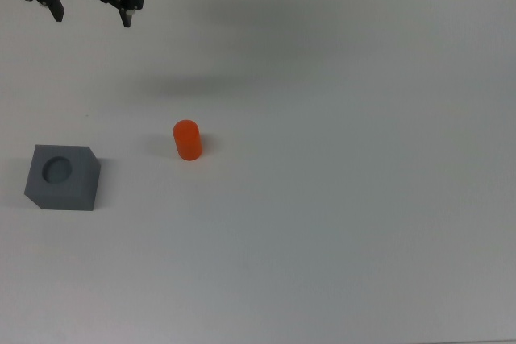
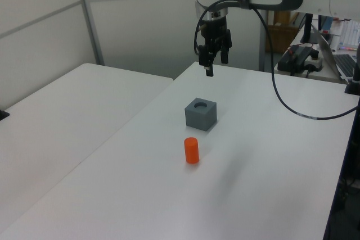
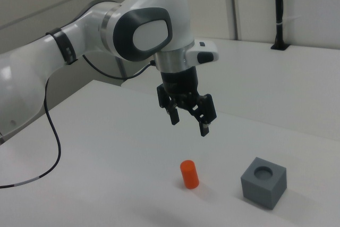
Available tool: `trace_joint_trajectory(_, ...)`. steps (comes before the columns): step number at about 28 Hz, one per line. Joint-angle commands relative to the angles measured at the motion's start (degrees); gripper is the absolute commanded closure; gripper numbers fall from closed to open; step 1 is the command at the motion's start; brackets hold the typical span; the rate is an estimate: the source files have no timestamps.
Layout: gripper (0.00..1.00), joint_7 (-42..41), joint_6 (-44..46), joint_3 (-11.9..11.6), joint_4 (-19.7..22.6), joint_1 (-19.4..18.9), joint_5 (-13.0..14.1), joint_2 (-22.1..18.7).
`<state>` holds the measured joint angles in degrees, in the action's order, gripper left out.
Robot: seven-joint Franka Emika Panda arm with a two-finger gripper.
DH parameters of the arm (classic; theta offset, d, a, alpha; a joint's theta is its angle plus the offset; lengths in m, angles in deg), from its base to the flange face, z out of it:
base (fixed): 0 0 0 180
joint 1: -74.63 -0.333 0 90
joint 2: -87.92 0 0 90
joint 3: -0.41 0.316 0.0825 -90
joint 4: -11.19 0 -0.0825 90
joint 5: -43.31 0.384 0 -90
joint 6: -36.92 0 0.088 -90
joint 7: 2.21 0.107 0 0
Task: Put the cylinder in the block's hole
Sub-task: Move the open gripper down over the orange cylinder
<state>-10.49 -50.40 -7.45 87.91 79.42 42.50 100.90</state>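
Gripper (image 3: 188, 122) hangs high, jaws spread, empty; best centre over upright cylinder (image 3: 189, 174), left of block (image 3: 264, 182) in the right view.

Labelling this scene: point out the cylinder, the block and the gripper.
cylinder (image 1: 187, 140), top view, its orange side.
block (image 3: 264, 182), right view, its front corner.
gripper (image 3: 188, 122), right view, midway between the open fingers.

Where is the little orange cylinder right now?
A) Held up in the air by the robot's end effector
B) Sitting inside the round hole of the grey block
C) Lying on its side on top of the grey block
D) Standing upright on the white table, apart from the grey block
D: the small orange cylinder stands upright on the white table, clear of the dark grey block, whose round hole is empty; the end effector hangs open above, holding nothing.
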Motion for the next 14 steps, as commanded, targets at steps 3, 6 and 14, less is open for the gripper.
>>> trace_joint_trajectory(3, 0.00, 1.2, -1.2, -0.4, 0.9, -0.5, 0.6, -0.5)
trace_joint_trajectory(6, 0.00, 1.5, -0.9, -0.1, 1.0, -0.8, 0.6, -0.7)
trace_joint_trajectory(14, 0.00, 3.4, -5.0, 0.7, 3.0, -4.3, 0.7, -0.4)
